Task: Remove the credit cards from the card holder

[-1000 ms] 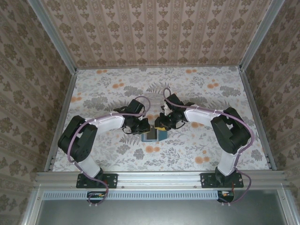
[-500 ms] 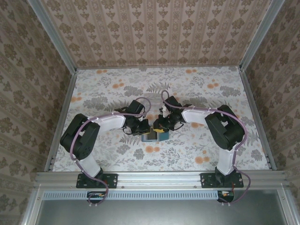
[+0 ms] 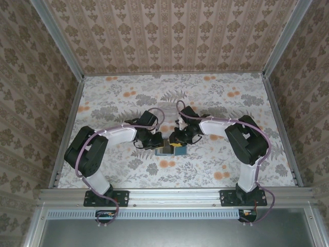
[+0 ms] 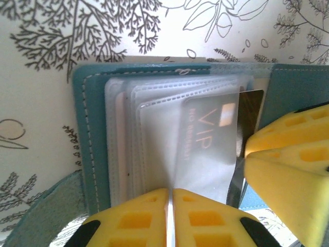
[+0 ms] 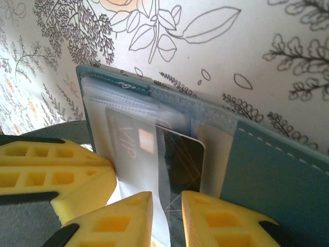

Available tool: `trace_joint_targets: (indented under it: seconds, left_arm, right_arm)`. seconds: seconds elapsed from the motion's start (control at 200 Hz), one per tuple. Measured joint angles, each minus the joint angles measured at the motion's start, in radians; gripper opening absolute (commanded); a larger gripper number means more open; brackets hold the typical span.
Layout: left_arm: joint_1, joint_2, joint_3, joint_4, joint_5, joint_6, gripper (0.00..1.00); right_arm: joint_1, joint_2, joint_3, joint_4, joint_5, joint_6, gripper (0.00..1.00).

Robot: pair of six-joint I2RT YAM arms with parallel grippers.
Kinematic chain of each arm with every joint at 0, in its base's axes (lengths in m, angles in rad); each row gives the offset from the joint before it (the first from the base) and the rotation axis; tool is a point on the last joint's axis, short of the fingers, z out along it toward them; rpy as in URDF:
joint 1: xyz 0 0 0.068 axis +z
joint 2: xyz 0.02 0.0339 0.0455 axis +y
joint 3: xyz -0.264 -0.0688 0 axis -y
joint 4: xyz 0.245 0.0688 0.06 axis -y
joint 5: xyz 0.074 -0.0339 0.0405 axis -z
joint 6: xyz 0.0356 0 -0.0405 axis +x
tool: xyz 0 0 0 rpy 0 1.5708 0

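Right arm first: its elbow has tucked in toward the card holder [image 3: 165,150] since a second ago, and the right gripper [image 5: 167,206] has come down over the holder's right side, while the left arm has barely shifted. That holder lies open and flat on the table [image 3: 221,98], with both grippers crowding over it from either side. The credit cards are inside it. A pale card [image 4: 205,139] sits in a clear sleeve [image 4: 154,134] over the holder's left panel, and a dark card [image 5: 182,154] pokes out beside it toward the spine. These cards look light, stiff and slick, and the sleeve is floppy, so the exposed short edge of the dark card is probably the spot to pinch, with the holder pinned down. The left gripper [image 4: 169,206] has its jaws pressed together on the sleeve's near edge, acting as that anchor. The right gripper's jaws stand narrow and straddle the dark card's near edge, though I cannot tell if the pads bite yet. Both wrists tilt steeply down at the holder.
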Motion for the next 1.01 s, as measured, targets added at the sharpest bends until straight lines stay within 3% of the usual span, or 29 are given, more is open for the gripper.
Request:
trace_joint_targets:
  seconds: [0.5, 1.005]
  left_arm:
    - [-0.003, -0.023, 0.08, -0.069, 0.0, 0.015, 0.13]
    - [-0.013, 0.085, 0.114, -0.085, 0.007, 0.061, 0.13]
  right_arm:
    - [0.0, -0.037, -0.029, -0.002, 0.02, 0.019, 0.29]
    - [-0.002, -0.031, -0.045, 0.002, 0.02, 0.019, 0.29]
